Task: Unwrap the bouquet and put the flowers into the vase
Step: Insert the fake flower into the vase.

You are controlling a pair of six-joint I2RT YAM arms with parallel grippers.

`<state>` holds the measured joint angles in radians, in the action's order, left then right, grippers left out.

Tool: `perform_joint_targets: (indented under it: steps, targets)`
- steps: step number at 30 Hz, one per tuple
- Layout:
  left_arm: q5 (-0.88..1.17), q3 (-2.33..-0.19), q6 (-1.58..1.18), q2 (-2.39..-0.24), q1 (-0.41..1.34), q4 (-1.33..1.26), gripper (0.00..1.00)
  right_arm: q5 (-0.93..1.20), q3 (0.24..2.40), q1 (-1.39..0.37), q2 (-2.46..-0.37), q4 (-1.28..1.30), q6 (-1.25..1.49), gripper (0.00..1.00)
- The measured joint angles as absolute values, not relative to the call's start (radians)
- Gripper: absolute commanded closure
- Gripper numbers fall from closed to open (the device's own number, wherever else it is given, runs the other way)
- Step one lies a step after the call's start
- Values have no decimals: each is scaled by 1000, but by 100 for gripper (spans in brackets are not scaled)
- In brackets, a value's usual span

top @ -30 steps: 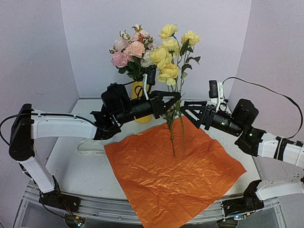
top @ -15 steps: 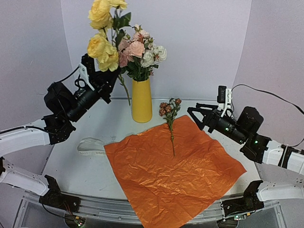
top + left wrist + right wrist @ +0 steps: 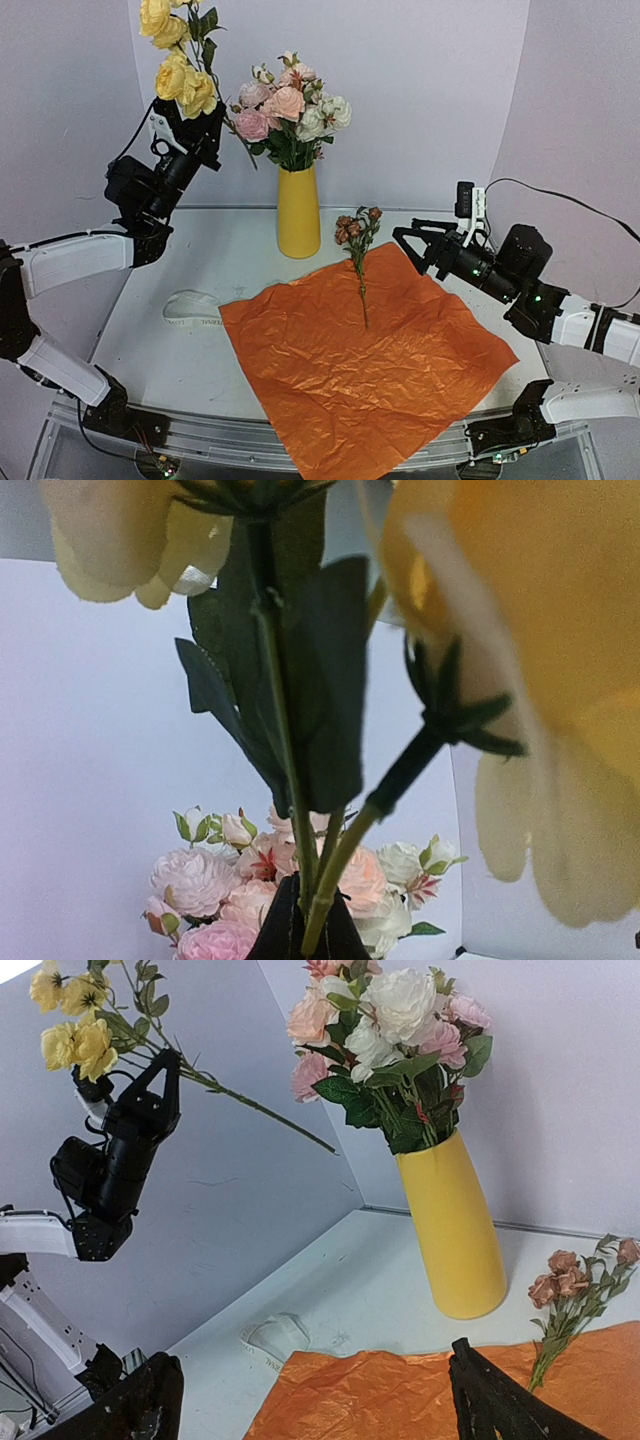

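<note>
Starting at the near edge: a metal rail (image 3: 200,428) runs along the front of the white desk (image 3: 180,350), with both arm bases bolted by it.

- Orange paper (image 3: 370,350): unwrapped, spread flat and crinkled over the middle and right of the desk, one corner reaching the near edge.
- Cream ribbon (image 3: 192,305): lies loose on bare desk just left of the paper.
- Rust-brown stem (image 3: 358,255): lies on the paper's far edge, blooms pointing away from the arms and overhanging the desk.
- Right pincer (image 3: 408,238): released, jaws spread wide, nothing between them. It hovers over the paper's far right corner, near the stem but apart from it.
- Vase (image 3: 298,220): upright on the desk beyond the paper, centre back, already carrying a rose bunch (image 3: 290,110) of pink and white.
- Left pincer (image 3: 200,125): clenched on the thin green stems of the yellow flowers (image 3: 175,60), raised high on the left, blooms up. The stem ends slant down towards the rose bunch without touching it.

Room: plain pale lilac walls (image 3: 430,90) close off the desk at the back and both sides.
</note>
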<state>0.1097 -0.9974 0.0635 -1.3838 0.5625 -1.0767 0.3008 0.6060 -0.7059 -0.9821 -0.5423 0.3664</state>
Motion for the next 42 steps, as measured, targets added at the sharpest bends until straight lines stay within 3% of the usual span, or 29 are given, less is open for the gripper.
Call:
perform_joint_targets:
  steps: [15,42]
  targets:
    - [221,-1232,-79,-1620,537,-1163,100,298,635,-706,-992,-520,347,7]
    - [304,-1303,-139,-1892,509,-1170,100,286,645,-706,-999,-499,337,7]
